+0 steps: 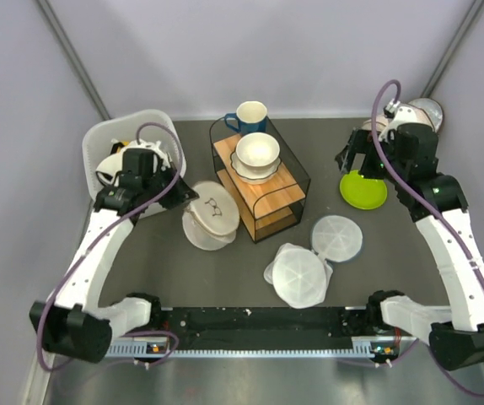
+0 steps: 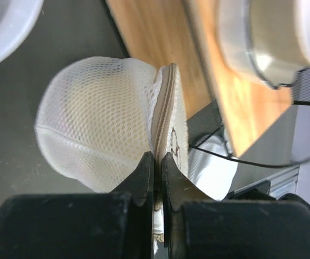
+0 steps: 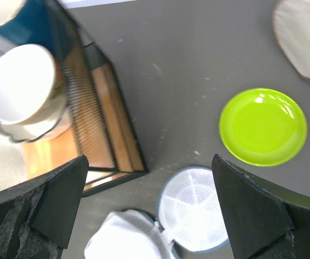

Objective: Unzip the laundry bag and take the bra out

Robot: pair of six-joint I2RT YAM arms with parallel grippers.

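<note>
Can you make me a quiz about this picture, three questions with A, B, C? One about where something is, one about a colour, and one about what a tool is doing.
1. Where is the green plate?
A) on the table, right of the rack
B) on top of the rack
C) under the rack

2. What colour is the mug?
A) red
B) yellow
C) blue

3. What is the left tool doing?
A) wide open
B) shut on the bag
C) holding the mug

Answers:
1 A, the plate lies flat on the dark table beside the rack.
2 C, the top view shows it blue.
3 B, its fingers pinch the bag's zip rim.
</note>
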